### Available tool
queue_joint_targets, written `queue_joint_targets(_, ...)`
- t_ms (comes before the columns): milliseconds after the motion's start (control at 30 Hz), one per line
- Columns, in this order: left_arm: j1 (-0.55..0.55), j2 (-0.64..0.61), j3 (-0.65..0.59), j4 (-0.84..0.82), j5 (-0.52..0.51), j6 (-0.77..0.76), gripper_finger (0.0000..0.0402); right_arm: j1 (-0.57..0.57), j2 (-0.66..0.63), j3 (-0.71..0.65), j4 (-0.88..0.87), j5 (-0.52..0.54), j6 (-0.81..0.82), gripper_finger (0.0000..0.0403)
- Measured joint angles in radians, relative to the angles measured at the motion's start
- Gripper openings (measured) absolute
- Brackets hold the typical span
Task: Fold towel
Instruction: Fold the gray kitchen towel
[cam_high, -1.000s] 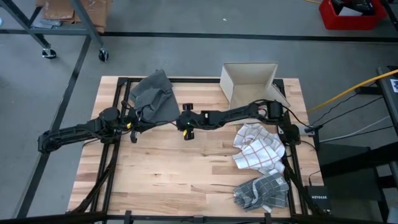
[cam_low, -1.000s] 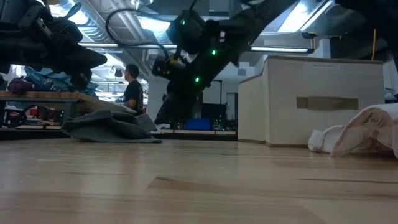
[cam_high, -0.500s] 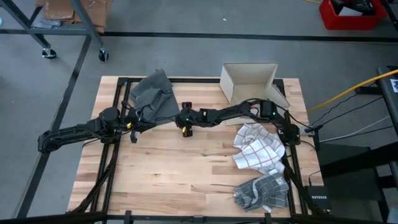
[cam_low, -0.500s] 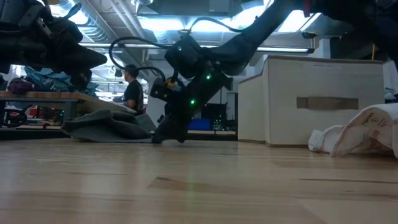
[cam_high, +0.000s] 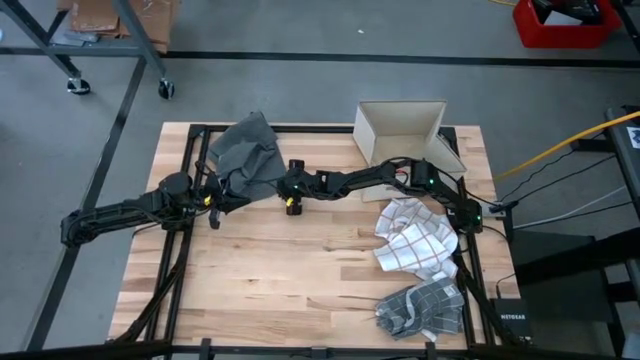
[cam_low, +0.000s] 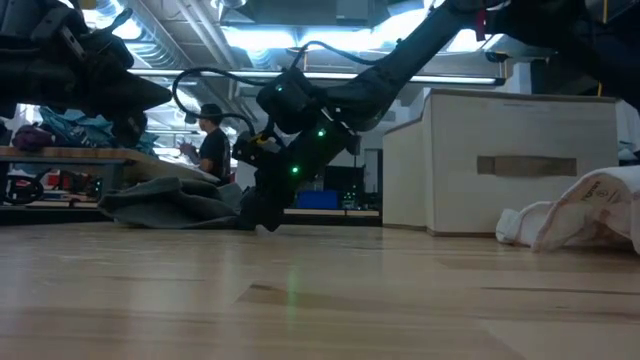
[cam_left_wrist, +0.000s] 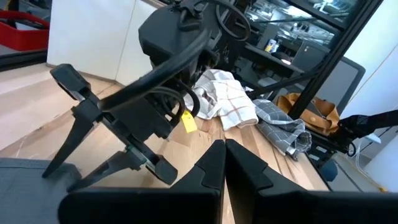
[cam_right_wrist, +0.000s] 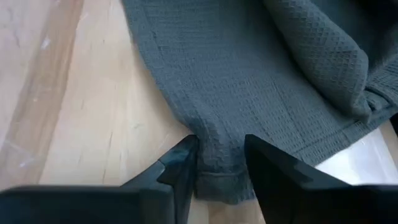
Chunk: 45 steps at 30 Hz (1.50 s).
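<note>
Towel, grey waffle-weave, rumpled; right end effector open astride its hem; left end effector closed.

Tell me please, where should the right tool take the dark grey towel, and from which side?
Probably at the hemmed corner of the dark grey towel, coming from the bare wood beside it. That corner lies flat and sticks out past the bunched folds, and the right tool has its fingers either side of it.

Even overhead light on the table; ceiling lights glare in the low view, foreground wood blurred, arms backlit.
</note>
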Motion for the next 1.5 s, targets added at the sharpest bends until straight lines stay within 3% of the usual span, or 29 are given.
queue_joint_targets(267,0.000,0.000,0.000,-0.001,0.000,-0.001,0.0004,0.004,-0.022,0.008,-0.032,-0.001,0.075,0.0014)
queue_joint_targets(467,0.000,0.000,0.000,0.007,0.000,-0.004,0.0004,0.030,-0.059,0.097,-0.223,0.069,0.119,0.0021)
queue_joint_targets(700,0.000,0.000,0.000,0.069,0.000,-0.037,0.0004,0.079,-0.095,0.305,-0.629,0.177,0.089,0.0013)
queue_joint_targets(1033,0.000,0.000,0.000,0.251,0.000,-0.003,0.0004,0.153,-0.121,0.730,-1.085,0.428,-0.056,0.0009)
queue_joint_targets(1233,0.000,0.000,0.000,0.280,-0.001,0.000,0.0004,0.166,-0.249,0.698,-0.972,0.529,-0.189,0.0005)
queue_joint_targets(1367,0.000,0.000,0.000,0.280,-0.002,0.000,0.0004,0.163,-0.288,0.750,-0.969,0.680,-0.196,0.0005)
queue_joint_targets(1500,0.000,0.000,0.000,0.316,-0.018,0.000,0.0004,0.163,-0.360,0.743,-0.848,0.773,-0.286,0.0004)
